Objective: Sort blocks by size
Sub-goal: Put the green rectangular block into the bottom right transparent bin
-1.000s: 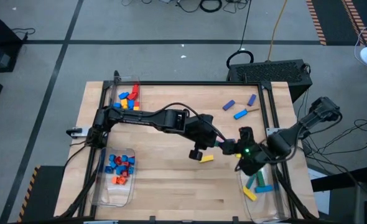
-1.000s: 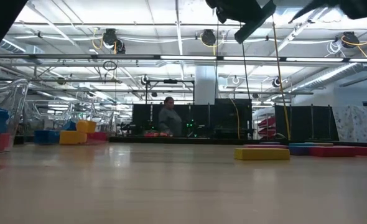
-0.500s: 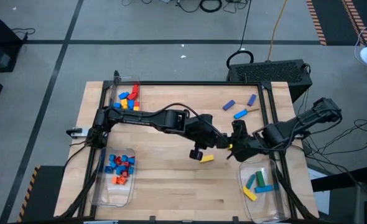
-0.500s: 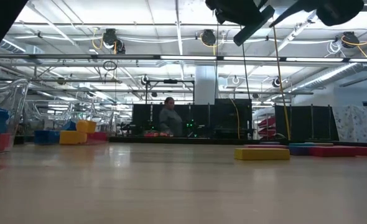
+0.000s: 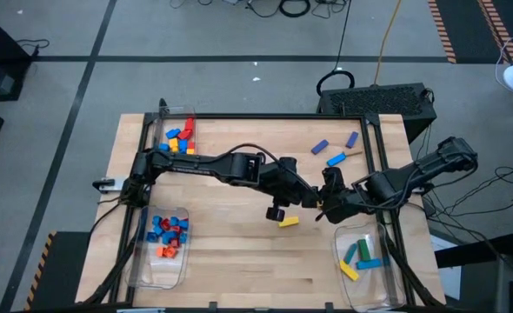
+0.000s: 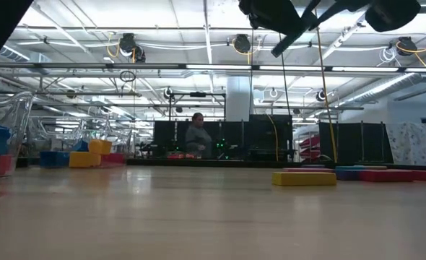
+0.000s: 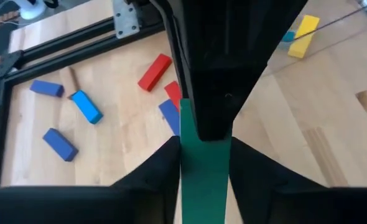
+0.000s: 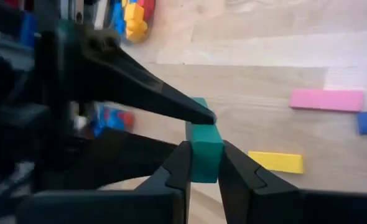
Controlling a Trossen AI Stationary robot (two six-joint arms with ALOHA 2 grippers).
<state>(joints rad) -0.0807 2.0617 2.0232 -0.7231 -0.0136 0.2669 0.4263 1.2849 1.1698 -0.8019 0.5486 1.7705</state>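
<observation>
Above the middle of the table, my left gripper (image 5: pixel 295 193) and my right gripper (image 5: pixel 328 203) meet tip to tip. A long green block (image 7: pixel 202 163) spans between them, with both grippers shut on it. In the right wrist view its green end (image 8: pixel 203 144) shows between my right fingers, with the left gripper's dark fingers (image 8: pixel 162 98) pointing at it. A yellow bar (image 5: pixel 289 222) lies flat on the wood just below them. A pink bar (image 8: pixel 326 99) lies beyond it. My left gripper pinches the green block's long sides (image 7: pixel 202 183) between its two fingers. It slants down from the table's left, and the block runs along the fingers and sticks out ahead of them, clear of the table. My right gripper pinches the block's other end (image 8: pixel 203 158) between its two fingers (image 8: pixel 236 169), slanting down from the table's right. The block stays lifted clear.
Three clear bins hold sorted blocks: far left (image 5: pixel 176 139), near left (image 5: pixel 165 239) and near right (image 5: pixel 361 261). Loose blue blocks (image 5: pixel 336 160) lie at the far right, with red ones (image 7: pixel 154 71) nearby. A person stands in the room behind (image 6: pixel 196 137).
My right gripper has moved slightly toward the table's left and far side, beside the left gripper's tips. The left arm has kept still with the green block.
</observation>
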